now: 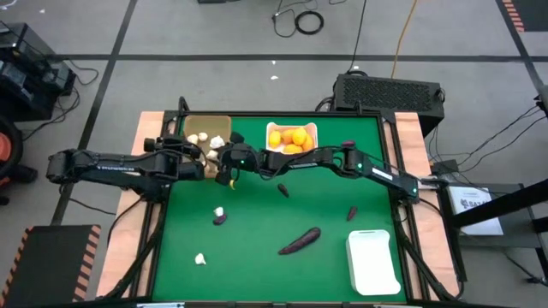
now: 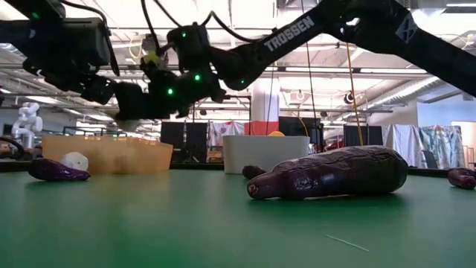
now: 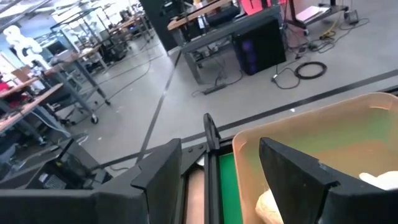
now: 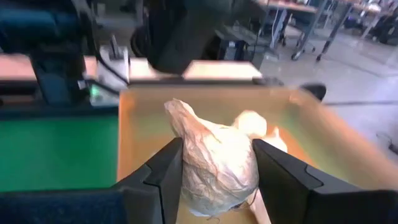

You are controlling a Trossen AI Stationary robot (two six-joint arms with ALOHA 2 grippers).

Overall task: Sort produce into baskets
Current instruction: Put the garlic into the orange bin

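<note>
From above I see both arms reaching in toward the far left of the green table (image 1: 257, 222), meeting by the tan tray (image 1: 224, 122). My right gripper (image 4: 214, 163) has its fingers closed onto a white garlic bulb (image 4: 214, 163); the bulb fills the gap between them and hangs above the right part of the tray, with more pale bulbs (image 4: 255, 124) lying inside the tray beyond it. In the overhead view that right gripper (image 1: 224, 164) sits over the tray's right part.

My left gripper (image 3: 217, 180) has its fingers partly open with nothing between them, pointed past the tray's rim (image 3: 298, 121); a pale bulb (image 3: 270, 205) shows low inside the tray. From above, the left gripper (image 1: 204, 152) lies over the tray's near side.

The white bin of orange fruits (image 1: 291, 137) stands just right of the tray, at the far edge. A second white bin (image 1: 373, 261) sits at the near right corner, and it looks bare inside.

Loose on the cloth: the long eggplant (image 1: 300, 240) near the middle front, a small purple piece (image 1: 282, 190) below the fruit bin, another (image 1: 351, 213) farther right, and a purple piece (image 1: 220, 219) touching or nearly touching a white bulb (image 1: 218, 211), I cannot tell which. One more garlic bulb (image 1: 199, 258) lies near the front left.

From table height the eggplant (image 2: 331, 173) lies on its side in front of the bin.
</note>
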